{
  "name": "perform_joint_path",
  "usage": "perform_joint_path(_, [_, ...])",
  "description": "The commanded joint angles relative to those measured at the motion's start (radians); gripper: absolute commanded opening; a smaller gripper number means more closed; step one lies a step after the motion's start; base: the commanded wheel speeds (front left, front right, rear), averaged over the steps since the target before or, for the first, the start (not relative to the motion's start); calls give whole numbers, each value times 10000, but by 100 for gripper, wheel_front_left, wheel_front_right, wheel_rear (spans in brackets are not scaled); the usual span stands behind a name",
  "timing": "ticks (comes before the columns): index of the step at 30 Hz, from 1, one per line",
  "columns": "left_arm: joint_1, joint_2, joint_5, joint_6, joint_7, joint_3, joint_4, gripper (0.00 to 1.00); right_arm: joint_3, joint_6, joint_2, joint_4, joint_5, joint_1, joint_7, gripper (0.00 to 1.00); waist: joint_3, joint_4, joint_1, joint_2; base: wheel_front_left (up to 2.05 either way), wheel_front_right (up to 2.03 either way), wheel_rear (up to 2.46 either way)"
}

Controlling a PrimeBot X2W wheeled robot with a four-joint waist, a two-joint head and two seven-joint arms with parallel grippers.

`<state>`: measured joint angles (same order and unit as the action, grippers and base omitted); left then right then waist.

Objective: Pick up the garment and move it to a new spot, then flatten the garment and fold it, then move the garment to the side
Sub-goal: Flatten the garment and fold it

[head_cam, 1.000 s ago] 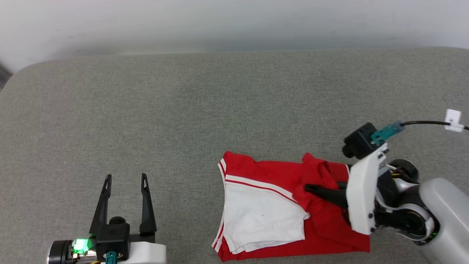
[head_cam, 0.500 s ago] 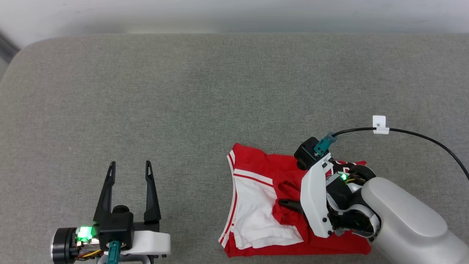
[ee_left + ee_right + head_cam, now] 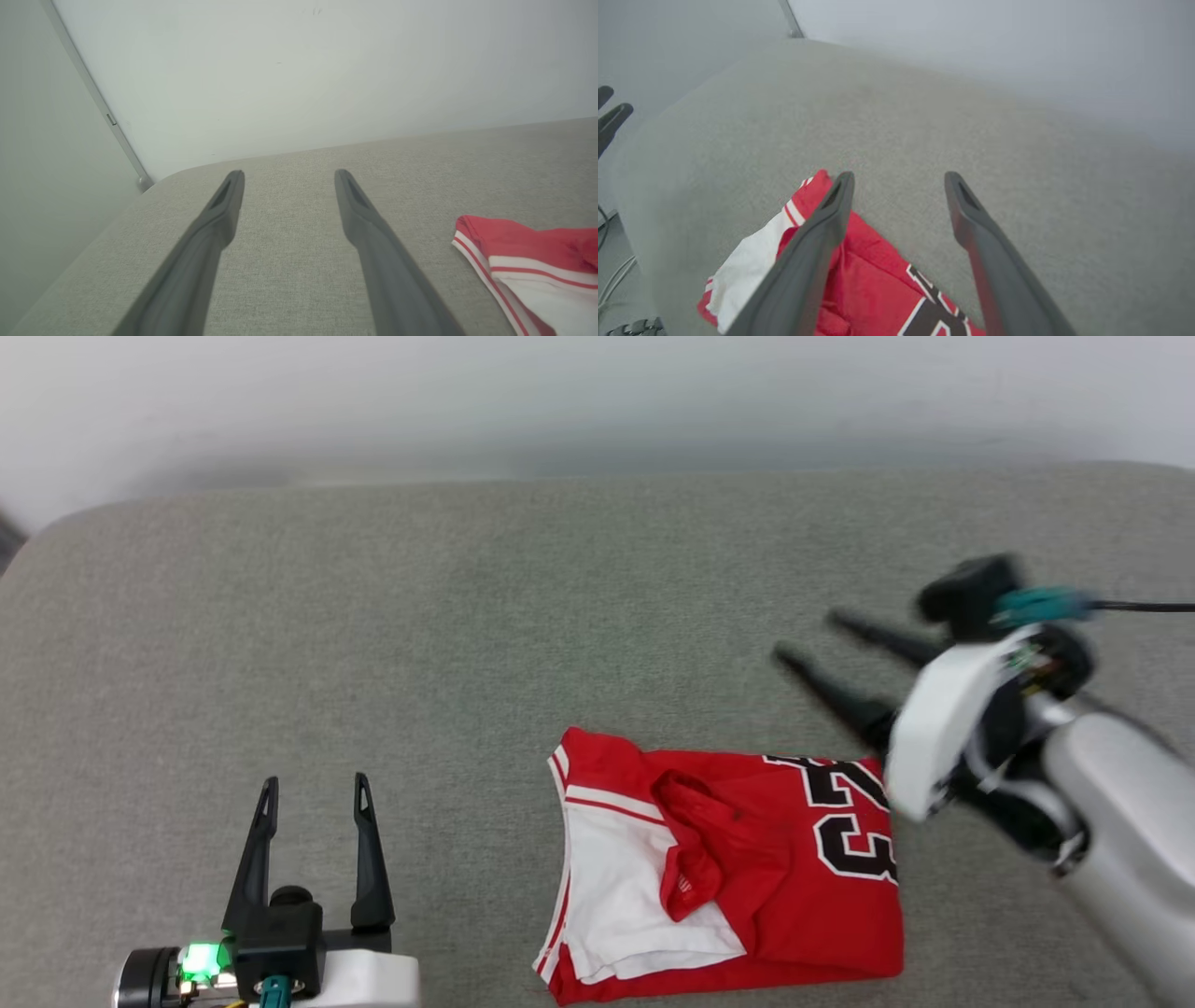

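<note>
You have the grey table (image 3: pixel 467 616) carrying the garment (image 3: pixel 766 859) near its front edge, right of centre. It lies as a compact fold, numerals (image 3: pixel 854 821) up and a white sleeve (image 3: pixel 616 887) at its left. The folding step looks nearly done, though a red flap (image 3: pixel 691 859) sits bunched in the middle. Your right pincer (image 3: pixel 806 636) is blurred, fingers apart and empty, beyond the garment's far right corner. Your left pincer (image 3: pixel 316 782) rests apart, well clear. Next, smooth that flap or grip an edge to shift it aside.
</note>
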<state>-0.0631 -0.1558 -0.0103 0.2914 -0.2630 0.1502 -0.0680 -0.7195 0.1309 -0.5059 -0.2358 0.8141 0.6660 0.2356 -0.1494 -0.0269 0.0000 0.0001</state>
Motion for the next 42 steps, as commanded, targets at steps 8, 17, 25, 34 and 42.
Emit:
perform_joint_path(8, [-369, -9, 21, -26, -22, -128, -148, 100, 2915, -6, 549, -920, -2722, -966, -3910, 100, 447, 426, 0, -1, 0, 0, 0])
perform_joint_path(17, [-572, 44, -66, -84, -22, -290, -279, 100, 5918, -4, 1987, 269, -5107, -3397, -5007, 100, 683, 545, 0, -1, 0, 0, 0])
perform_joint_path(25, [-687, 134, -83, -258, -22, -431, -374, 100, 7031, -4, 3366, 2016, -5907, -5646, -5005, 100, 762, 571, 0, -1, 0, 0, 0])
perform_joint_path(34, [-852, 201, -43, -459, -22, -457, -259, 100, 7519, -4, 4069, 2355, -6125, -7182, -5007, 100, 929, 483, 0, -1, 0, 0, 0])
perform_joint_path(42, [-950, 232, -16, -539, -22, -545, -219, 100, 7485, -6, 3901, 2544, -6381, -6998, -5009, 100, 962, 526, 0, -1, 0, 0, 0])
